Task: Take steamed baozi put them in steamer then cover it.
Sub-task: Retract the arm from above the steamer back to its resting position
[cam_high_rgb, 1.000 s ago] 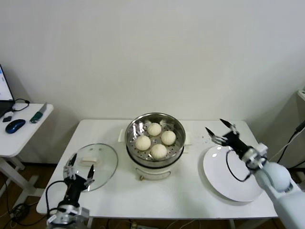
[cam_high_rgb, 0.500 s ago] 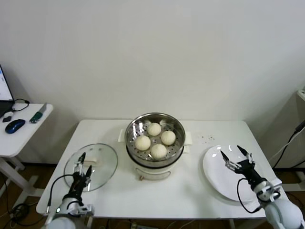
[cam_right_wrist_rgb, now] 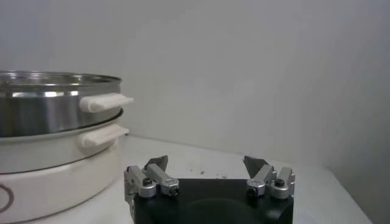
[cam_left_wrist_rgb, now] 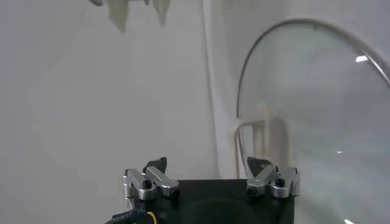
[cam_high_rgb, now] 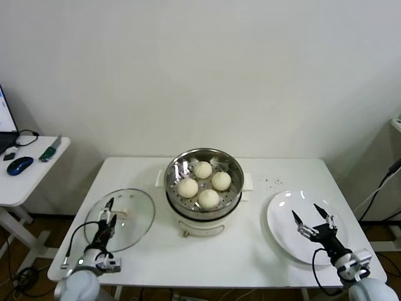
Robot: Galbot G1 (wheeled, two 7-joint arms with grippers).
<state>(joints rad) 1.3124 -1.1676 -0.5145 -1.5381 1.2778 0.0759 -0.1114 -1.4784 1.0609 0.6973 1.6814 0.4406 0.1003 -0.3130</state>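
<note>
Four steamed baozi (cam_high_rgb: pixel 203 184) sit inside steamer (cam_high_rgb: pixel 203 164), well ahead of both end effectors. Glass lid (cam_high_rgb: pixel 128 216) flat on table (cam_high_rgb: pixel 250 248), just ahead of left end effector (cam_high_rgb: pixel 108 216), released. Lid likely rigid, slippery, fragile; grip handle (cam_high_rgb: pixel 120 213). Right end effector (cam_high_rgb: pixel 311 220) released over plate (cam_high_rgb: pixel 285 213).

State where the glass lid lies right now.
In the head view the glass lid lies flat on the table's left part, beside the steamer, with the left gripper over its near edge.

White wall (cam_high_rgb: pixel 200 63), white table (cam_high_rgb: pixel 250 251), side desk (cam_high_rgb: pixel 25 179)
</note>
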